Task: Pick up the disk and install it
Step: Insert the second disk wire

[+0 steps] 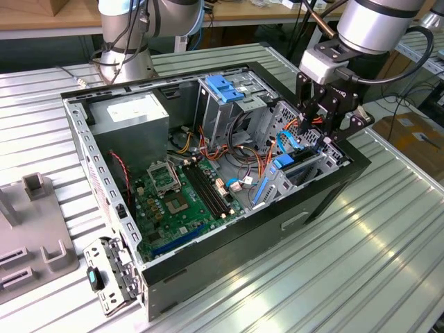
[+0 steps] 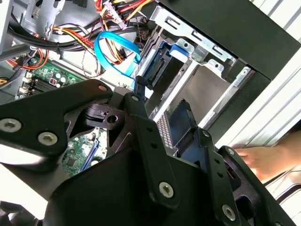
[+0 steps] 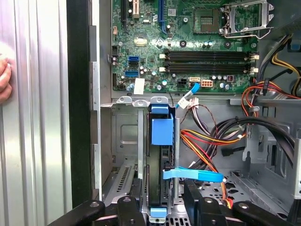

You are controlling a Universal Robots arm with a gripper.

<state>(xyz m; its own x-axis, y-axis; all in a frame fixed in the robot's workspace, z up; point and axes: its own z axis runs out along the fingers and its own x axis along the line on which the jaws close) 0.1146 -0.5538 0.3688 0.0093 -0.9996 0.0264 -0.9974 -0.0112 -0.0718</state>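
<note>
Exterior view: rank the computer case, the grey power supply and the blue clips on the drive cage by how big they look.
1. computer case
2. power supply
3. blue clips, clearly smallest

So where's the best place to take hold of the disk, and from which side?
Probably its upper edge, from above the open case. The disk stands on edge in the metal bay, so its flat faces are walled in. The end effector hangs just above it.

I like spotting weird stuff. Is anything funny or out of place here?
A person's hand rests on the ribbed table a little way from the computer case, well away from the gripper above the disk in its bay. Nothing looks broken or spilled.
</note>
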